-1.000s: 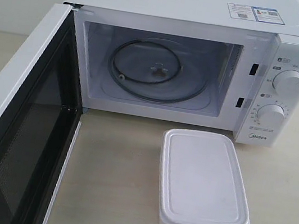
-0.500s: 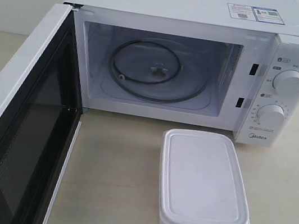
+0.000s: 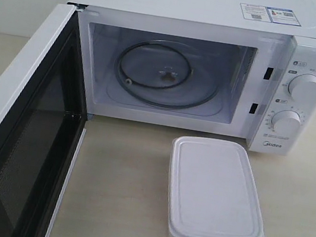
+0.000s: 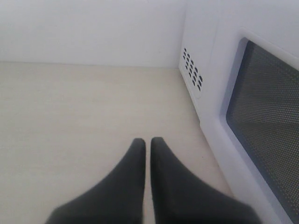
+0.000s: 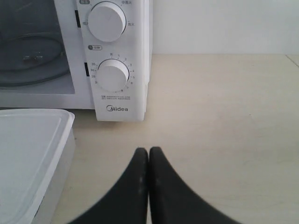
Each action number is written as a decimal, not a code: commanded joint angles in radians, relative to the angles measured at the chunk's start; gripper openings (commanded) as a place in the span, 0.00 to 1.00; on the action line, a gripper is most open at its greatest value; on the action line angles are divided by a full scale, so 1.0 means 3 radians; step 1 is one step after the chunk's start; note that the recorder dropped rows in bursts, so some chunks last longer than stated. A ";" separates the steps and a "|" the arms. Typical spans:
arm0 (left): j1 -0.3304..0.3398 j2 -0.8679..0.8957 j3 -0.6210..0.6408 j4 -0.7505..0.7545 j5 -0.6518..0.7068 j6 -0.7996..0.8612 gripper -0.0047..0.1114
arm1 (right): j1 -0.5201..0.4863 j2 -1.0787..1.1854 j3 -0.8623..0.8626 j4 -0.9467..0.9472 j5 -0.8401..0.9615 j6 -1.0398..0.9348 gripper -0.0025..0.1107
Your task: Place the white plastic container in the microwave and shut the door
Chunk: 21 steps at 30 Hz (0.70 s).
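The white plastic container point(image 3: 215, 194) sits lidded on the table in front of the microwave point(image 3: 201, 71), below its dials; its corner also shows in the right wrist view point(image 5: 28, 158). The door point(image 3: 19, 138) stands wide open on the left, its outer side with the dark window point(image 4: 266, 121) facing the left wrist camera. The glass turntable point(image 3: 165, 74) lies bare in the cavity. Neither gripper appears in the exterior view. My left gripper point(image 4: 147, 141) is shut over bare table outside the door. My right gripper point(image 5: 148, 151) is shut over the table, right of the container.
The light wooden table point(image 3: 124, 179) runs in front of the microwave. A white wall point(image 4: 93, 28) stands behind the table. The two round dials point(image 5: 112, 72) face the right wrist camera, with bare table point(image 5: 224, 107) to their right.
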 commanded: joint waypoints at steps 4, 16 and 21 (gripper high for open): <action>0.0009 -0.0010 0.0013 -0.0001 0.0009 0.0003 0.08 | -0.0011 -0.0018 0.0016 -0.0020 -0.0016 -0.0003 0.02; 0.0009 -0.0010 0.0013 -0.0001 0.0009 0.0003 0.08 | -0.0011 -0.0018 0.0016 -0.0047 -0.0796 -0.0018 0.02; 0.0009 -0.0010 0.0013 -0.0001 0.0009 0.0003 0.08 | -0.0011 -0.0018 0.0016 -0.0047 -0.1342 -0.0018 0.02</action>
